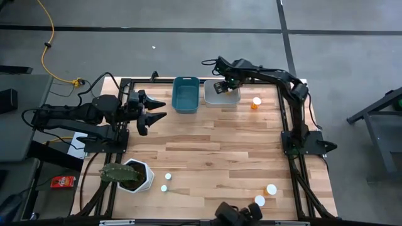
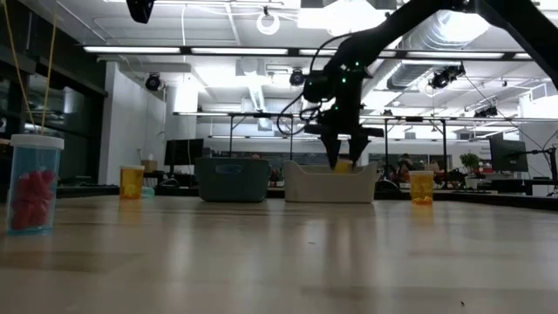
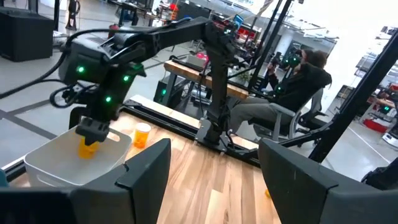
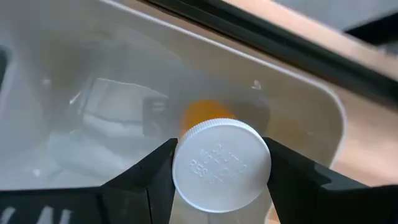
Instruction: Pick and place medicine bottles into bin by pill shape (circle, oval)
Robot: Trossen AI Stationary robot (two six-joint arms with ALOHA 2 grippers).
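Observation:
My right gripper (image 1: 221, 86) is shut on an amber medicine bottle with a white cap (image 4: 221, 165), over the white bin (image 1: 230, 98) at the table's far side. In the low view, the bottle (image 2: 344, 164) shows at the bin's rim (image 2: 331, 167). A blue bin (image 1: 186, 94) stands just left of the white one. A second bottle (image 1: 255, 102) stands upright on the table right of the white bin. My left gripper (image 1: 160, 112) is open and empty, left of the blue bin. My right gripper pinches the bottle's white cap by its rim (image 4: 178, 163) between its two fingers, one on each side. The fingers point down from above. The bottle (image 3: 87, 148) hangs upright below them in the mouth of the white bin.
Several more bottles stand near the front edge, two left of centre (image 1: 168, 177) and two at the right (image 1: 271, 189). A white hexagonal plant pot (image 1: 143, 177) sits at the front left. The table's middle is bare wood. A person (image 3: 292, 87) sits beyond the table's right side.

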